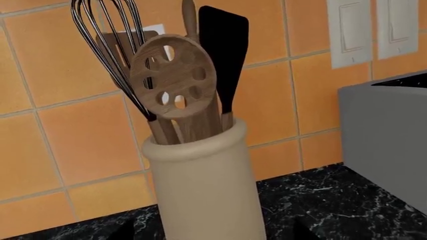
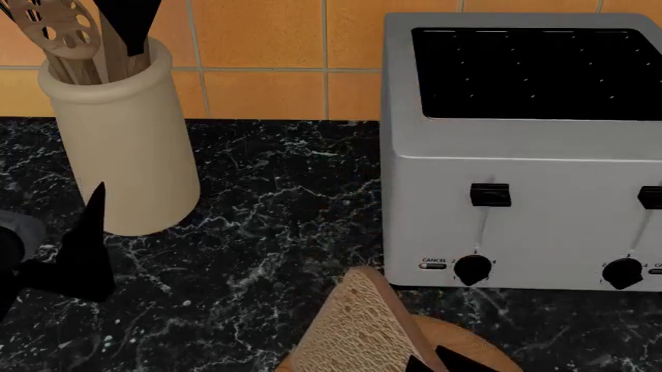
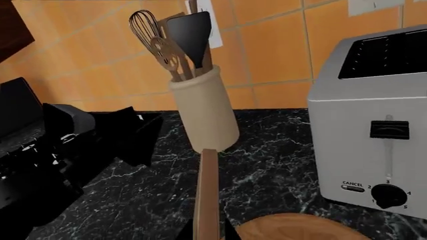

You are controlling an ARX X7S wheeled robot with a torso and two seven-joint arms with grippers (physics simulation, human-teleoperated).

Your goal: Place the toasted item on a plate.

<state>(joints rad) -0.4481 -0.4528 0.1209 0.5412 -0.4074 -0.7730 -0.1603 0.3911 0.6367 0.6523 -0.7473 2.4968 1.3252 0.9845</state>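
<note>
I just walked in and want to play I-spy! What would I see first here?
Probably the big silver toaster at the back right of the black marble counter. Next, the slice of toast standing on edge in front of it, over the wooden plate. Back left stands a cream crock full of utensils.

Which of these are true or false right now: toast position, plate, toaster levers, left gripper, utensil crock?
1. The toasted item stands tilted on edge over the plate. True.
2. The toast is still in the toaster slot. False: it is out, in front of the toaster.
3. The left gripper holds the whisk. False: it is beside the utensil crock, holding nothing.
4. The crock sits on the toaster's left in the head view. True.
</note>
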